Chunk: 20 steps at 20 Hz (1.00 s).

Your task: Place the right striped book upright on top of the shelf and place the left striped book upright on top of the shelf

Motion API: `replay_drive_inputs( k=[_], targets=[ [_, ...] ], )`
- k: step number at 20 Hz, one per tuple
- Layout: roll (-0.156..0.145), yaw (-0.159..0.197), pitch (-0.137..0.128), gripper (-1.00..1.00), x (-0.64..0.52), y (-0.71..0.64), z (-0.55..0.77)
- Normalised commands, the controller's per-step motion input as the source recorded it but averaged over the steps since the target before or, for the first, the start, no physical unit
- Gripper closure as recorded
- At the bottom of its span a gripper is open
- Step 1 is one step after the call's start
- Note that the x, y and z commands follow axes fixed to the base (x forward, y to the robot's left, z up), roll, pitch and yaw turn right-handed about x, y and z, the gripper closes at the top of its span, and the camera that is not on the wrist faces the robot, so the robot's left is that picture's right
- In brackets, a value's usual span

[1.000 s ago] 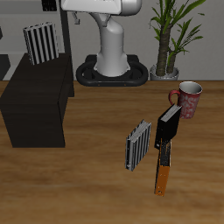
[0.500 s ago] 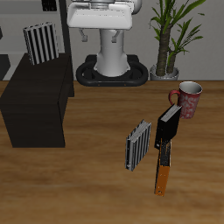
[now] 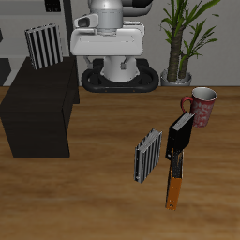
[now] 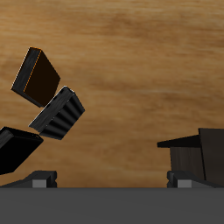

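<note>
Books: one striped book (image 3: 41, 45) stands upright on the black shelf (image 3: 37, 112) toward the surface's back edge, the other striped book (image 3: 148, 156) stands on the wooden surface (image 3: 94, 202) near its middle. Pincer (image 4: 112, 181) empty, fingers spread.

Arm raised high at the back, tool (image 4: 112, 179) facing down, fingers apart, holding nothing

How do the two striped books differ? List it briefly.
The left striped book stands on top of the shelf; the right striped book stands on the wooden floor, beside a black book. The left one shows its cover more squarely; the right one is turned more edge-on. Both are upright, with black and white stripes.
</note>
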Motion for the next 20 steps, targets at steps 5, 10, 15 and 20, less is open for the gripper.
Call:
replay_drive_inputs(
  k=[5,10,15,20],
  targets=[
    [0.008,-0.022,0.026,-1.00,0.45,0.12,-0.33],
    [0.011,-0.058,0.015,-1.00,0.22,0.13,-0.23],
    [0.025,-0.018,0.008,-1.00,0.25,0.34,-0.40],
    [0.031,-0.019,0.009,-1.00,0.29,0.37,-0.43]
  ],
)
